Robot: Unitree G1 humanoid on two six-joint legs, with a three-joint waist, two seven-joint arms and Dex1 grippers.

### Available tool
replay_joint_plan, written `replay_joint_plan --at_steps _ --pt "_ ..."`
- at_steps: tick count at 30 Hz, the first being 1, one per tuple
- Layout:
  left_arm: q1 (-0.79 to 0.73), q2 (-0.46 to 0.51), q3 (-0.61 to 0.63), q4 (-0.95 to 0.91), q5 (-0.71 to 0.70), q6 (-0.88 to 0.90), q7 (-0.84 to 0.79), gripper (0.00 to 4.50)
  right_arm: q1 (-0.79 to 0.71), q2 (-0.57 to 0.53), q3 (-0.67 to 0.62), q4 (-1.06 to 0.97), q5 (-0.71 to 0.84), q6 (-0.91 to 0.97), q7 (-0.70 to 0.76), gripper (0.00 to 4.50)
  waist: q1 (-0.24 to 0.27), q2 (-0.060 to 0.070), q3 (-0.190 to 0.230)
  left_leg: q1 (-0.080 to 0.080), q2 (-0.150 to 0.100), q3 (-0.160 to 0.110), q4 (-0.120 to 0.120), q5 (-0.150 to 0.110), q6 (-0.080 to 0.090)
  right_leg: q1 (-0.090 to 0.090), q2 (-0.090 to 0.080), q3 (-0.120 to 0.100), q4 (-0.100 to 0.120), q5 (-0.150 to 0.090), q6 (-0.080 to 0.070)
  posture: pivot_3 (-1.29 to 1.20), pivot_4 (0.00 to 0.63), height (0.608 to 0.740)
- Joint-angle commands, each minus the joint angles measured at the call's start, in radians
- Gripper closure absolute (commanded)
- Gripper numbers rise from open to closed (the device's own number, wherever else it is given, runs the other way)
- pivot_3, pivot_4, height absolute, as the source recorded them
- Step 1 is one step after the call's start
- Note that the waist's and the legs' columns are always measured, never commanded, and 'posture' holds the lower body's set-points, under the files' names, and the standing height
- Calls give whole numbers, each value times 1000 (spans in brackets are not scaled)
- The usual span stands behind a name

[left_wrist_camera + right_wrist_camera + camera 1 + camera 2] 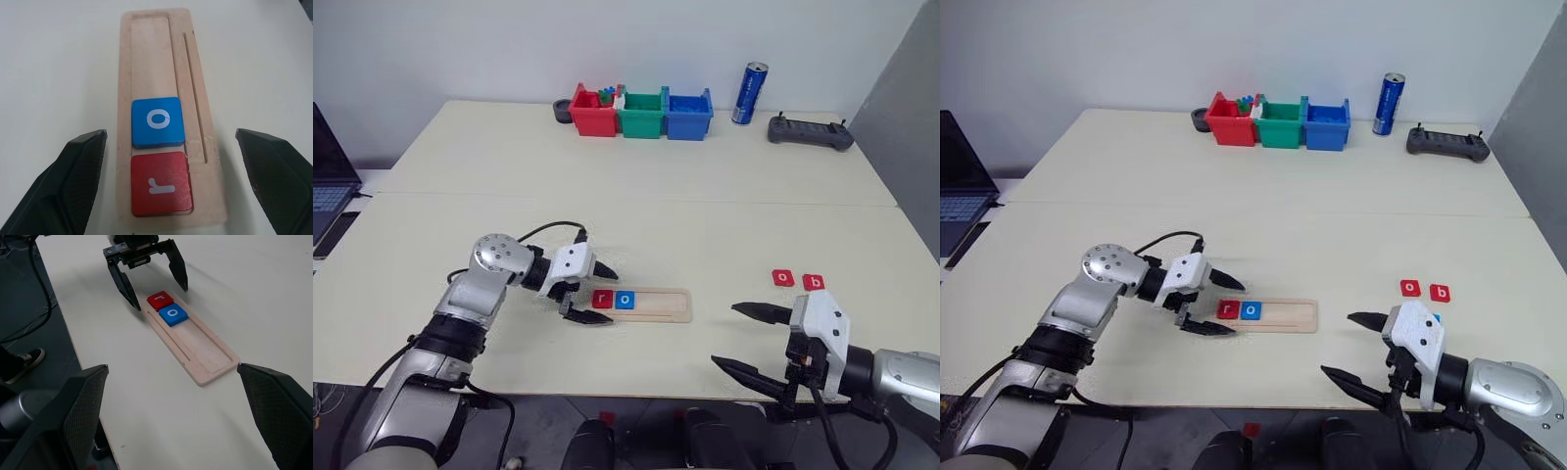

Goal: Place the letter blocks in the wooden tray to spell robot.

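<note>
A pale table point(705, 225) spans the frame. At the upper centre sit three bins point(641, 113), a blue can point(750, 94) and a black controller point(810, 131). The wooden tray point(656, 305) lies lower centre, with two red tiles point(798, 280) at right.

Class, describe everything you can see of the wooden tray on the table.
The wooden tray is a long, narrow strip of pale wood lying flat on the cream table. It has a shallow rectangular recess and a thin slot running alongside it. A red r block and a blue o block sit side by side at the end nearest the open left gripper, whose fingers straddle that end; the rest of the recess is bare.
</note>
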Motion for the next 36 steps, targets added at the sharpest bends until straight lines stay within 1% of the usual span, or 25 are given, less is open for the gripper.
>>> replay_joint_plan --at_steps 1,4,7,10,13,17,20,24,26,28,36 --pt "41 42 80 -100 -54 50 41 35 4 34 -41 -4 7 -24 -32 0 0 0 0 0 0 0 0 0 0 0 0 0 0 0 0 0 150 740" --pt "97 91 145 -146 -98 93 56 35 9 95 -84 14 38 -7 -99 0 -1 0 0 0 1 0 0 0 0 -1 0 0 0 0 0 0 150 740" --pt "179 138 216 -202 -140 127 81 35 21 171 -122 39 21 -13 -182 0 -1 0 1 0 1 0 -1 0 0 -1 0 0 0 0 0 0 150 740" --pt "297 175 283 -292 -197 155 87 35 -12 254 -129 75 -69 -33 -311 0 -3 0 1 0 1 1 -1 0 0 -2 0 1 0 0 -1 0 150 740" --pt "403 171 359 -398 -276 199 118 35 -64 306 -108 131 -171 -13 -434 0 -2 0 1 -1 1 2 -1 0 0 -4 0 1 1 0 -1 0 150 740" --pt "504 180 397 -494 -338 230 123 35 -112 341 -90 195 -242 18 -511 0 -1 1 1 -1 1 2 -2 0 0 -4 0 1 1 0 -1 0 150 740" --pt "541 179 421 -530 -363 234 138 35 -138 365 -116 220 -265 76 -573 0 -1 1 2 -2 1 2 -2 0 0 -5 0 1 1 -1 -1 0 150 740" --pt "577 188 434 -561 -359 234 163 35 -134 376 -139 197 -265 146 -604 0 -2 2 2 -2 1 2 -2 0 0 -5 0 2 1 -1 -1 0 150 740" --pt "589 191 437 -572 -362 236 170 35 -123 385 -167 159 -213 253 -620 0 -3 3 3 -2 1 2 -2 0 0 -5 0 2 1 -1 -1 0 150 740" --pt "595 193 436 -578 -358 234 177 35 -110 376 -181 119 -174 321 -608 0 -2 3 3 -2 1 2 -2 0 0 -5 0 2 1 -1 -2 0 150 740" --pt "581 196 419 -606 -365 254 205 35 -108 365 -214 64 -166 442 -617 0 -4 3 3 -1 1 3 -2 0 0 -5 0 2 0 -1 -1 0 150 740"
